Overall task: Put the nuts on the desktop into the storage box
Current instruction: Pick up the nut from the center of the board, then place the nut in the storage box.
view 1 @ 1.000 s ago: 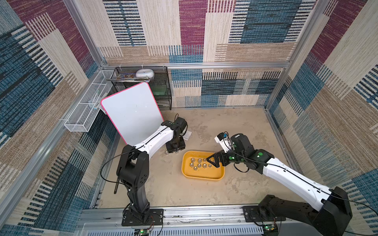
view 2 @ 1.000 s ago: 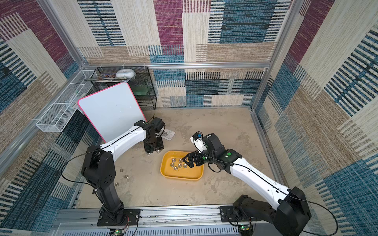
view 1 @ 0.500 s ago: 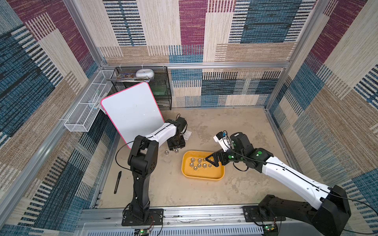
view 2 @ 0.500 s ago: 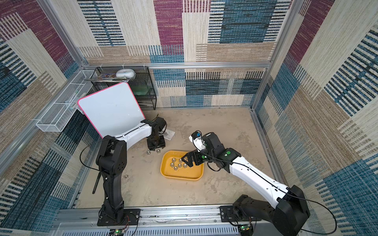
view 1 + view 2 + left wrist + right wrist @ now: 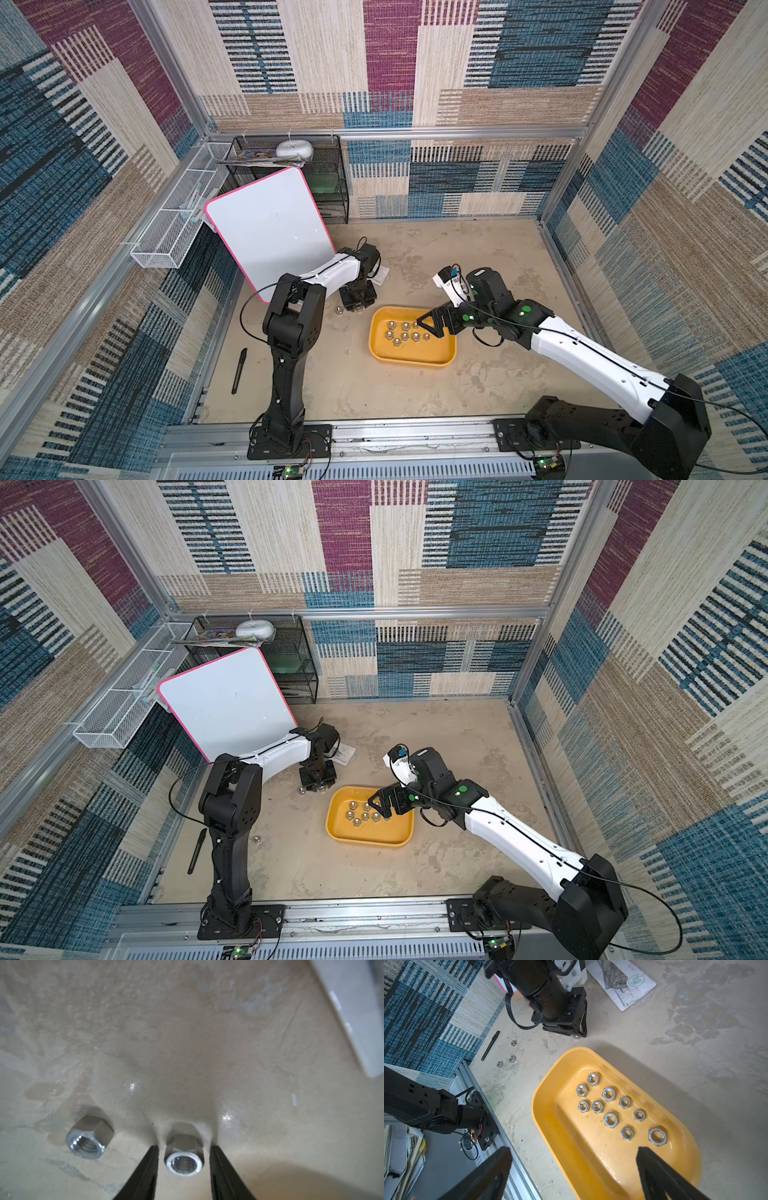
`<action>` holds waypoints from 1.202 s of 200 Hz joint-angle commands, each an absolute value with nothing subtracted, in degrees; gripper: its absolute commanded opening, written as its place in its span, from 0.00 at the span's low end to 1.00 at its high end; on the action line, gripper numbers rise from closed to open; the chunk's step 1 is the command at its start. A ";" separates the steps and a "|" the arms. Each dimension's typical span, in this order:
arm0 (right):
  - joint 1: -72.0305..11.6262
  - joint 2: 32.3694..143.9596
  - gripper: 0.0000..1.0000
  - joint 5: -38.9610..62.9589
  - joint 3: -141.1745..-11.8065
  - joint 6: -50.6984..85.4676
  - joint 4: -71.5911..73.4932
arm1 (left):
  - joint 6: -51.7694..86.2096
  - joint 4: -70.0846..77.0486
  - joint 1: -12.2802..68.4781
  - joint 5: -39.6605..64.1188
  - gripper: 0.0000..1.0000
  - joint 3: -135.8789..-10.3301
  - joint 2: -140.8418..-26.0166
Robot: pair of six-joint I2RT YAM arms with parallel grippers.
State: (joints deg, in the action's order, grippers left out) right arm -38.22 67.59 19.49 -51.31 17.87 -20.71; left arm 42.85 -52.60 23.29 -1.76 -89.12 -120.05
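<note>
One nut (image 5: 184,1160) sits between the parted left fingers (image 5: 145,1172), untouched; right fingers (image 5: 660,1169) gape above storage box (image 5: 544,1109).

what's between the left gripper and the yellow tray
Only bare sandy-beige mottled desktop separates the left gripper from the shallow mustard-yellow plastic storage box, clearest in the right wrist view.

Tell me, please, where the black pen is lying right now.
In both top views the black pen lies on the desktop near its left edge, beside the left arm's upright link; the right wrist view shows three loose nuts close by.
</note>
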 commanded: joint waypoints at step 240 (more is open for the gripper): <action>-38.24 59.36 0.99 16.94 -48.44 20.29 -24.22 | 46.36 -57.07 34.68 -0.35 0.23 -86.21 -102.06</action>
State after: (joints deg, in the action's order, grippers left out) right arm -38.22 61.56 18.26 -49.30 18.68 -22.24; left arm 44.62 -55.22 31.97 -1.39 -86.43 -103.26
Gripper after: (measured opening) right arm 0.994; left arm 0.285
